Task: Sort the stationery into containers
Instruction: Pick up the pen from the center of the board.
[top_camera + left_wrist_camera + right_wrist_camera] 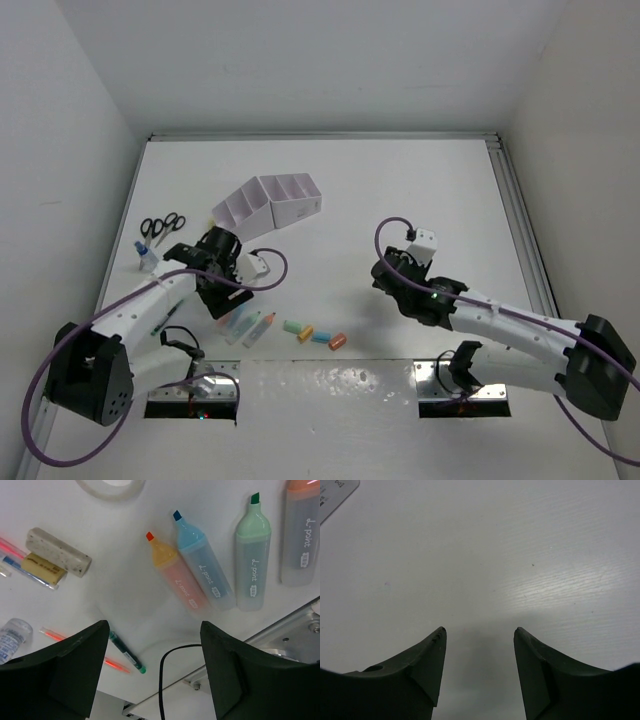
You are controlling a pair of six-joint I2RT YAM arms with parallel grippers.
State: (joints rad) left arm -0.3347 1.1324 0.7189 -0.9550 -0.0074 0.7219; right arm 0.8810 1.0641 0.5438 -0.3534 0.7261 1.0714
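Observation:
The pale organiser (270,205) of slanted compartments stands at the back left. My left gripper (220,303) (152,630) hangs open and empty above the table, just short of a row of pastel highlighters (250,327). The left wrist view shows them uncapped: a pink one (177,575), a blue one (204,565), a green one (253,555) and an orange-topped one (302,530). Four short capsule pieces (320,336) lie to their right. Black-handled scissors (162,227) and a blue-capped bottle (147,257) lie far left. My right gripper (384,270) (480,632) is open over bare table.
Around the left gripper lie a speckled eraser (57,551), a thin green pen (125,653), a tape ring (112,486) and a small clear bottle (12,636). A metal plate (290,635) marks the near table edge. White walls enclose the table.

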